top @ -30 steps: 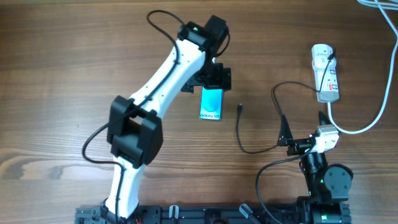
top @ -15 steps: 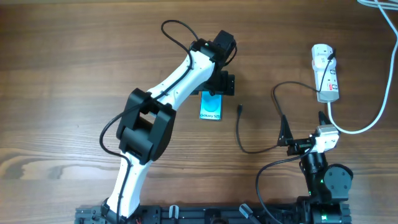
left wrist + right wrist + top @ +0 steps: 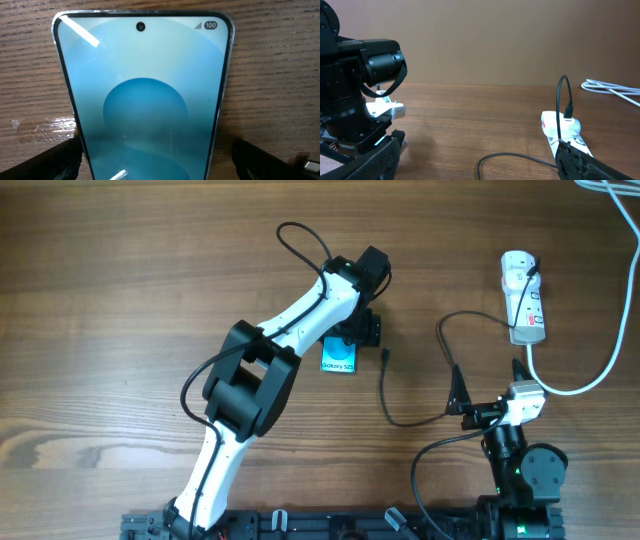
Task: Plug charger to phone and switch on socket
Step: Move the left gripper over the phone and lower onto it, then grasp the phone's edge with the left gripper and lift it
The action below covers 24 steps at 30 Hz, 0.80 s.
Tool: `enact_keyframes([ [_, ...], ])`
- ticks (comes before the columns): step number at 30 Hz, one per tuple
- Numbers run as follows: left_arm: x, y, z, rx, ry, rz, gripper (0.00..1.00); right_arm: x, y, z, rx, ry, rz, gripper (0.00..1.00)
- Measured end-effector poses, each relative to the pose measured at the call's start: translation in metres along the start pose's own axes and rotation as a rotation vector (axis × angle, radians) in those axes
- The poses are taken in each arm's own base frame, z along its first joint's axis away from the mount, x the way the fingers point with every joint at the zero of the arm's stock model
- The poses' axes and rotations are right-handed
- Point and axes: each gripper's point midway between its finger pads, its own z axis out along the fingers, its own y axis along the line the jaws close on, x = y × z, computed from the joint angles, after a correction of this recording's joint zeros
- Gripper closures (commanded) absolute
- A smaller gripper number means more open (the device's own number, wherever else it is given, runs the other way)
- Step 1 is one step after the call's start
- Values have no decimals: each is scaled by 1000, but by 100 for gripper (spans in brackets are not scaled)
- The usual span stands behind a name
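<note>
The phone (image 3: 340,361), cyan screen up with a white text band at its near end, lies on the wood table; it fills the left wrist view (image 3: 145,100). My left gripper (image 3: 356,331) is open over the phone's far end, one finger on each side of it (image 3: 155,162), with a gap on the right side only. The charger cable (image 3: 384,396) curves from its plug tip (image 3: 387,356), just right of the phone, back to the black plug in the white socket (image 3: 523,298). My right gripper (image 3: 488,386) is open and empty at the lower right. Its wrist view shows the socket (image 3: 560,125) and the cable (image 3: 520,157).
A thick white lead (image 3: 600,370) runs from the socket's near end out to the table's right edge and loops at the far right (image 3: 615,90). The left arm (image 3: 355,100) fills the left of the right wrist view.
The left arm has swung right and its gripper has come over the phone, covering more of it. The phone, the charger and the right arm have not moved.
</note>
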Motion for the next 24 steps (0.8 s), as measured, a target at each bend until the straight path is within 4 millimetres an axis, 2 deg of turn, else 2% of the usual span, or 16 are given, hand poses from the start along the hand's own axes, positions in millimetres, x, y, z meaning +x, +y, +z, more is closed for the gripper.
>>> enact_keyframes([
  [16, 0, 2, 1, 1, 8, -6, 0, 0, 0, 0, 0, 0, 0, 0],
  [21, -7, 16, 2, 1, 11, -40, 0, 0, 0, 0, 0, 0, 0, 0],
  [24, -8, 17, 2, 1, 11, -44, 0, 0, 0, 0, 0, 0, 0, 0],
])
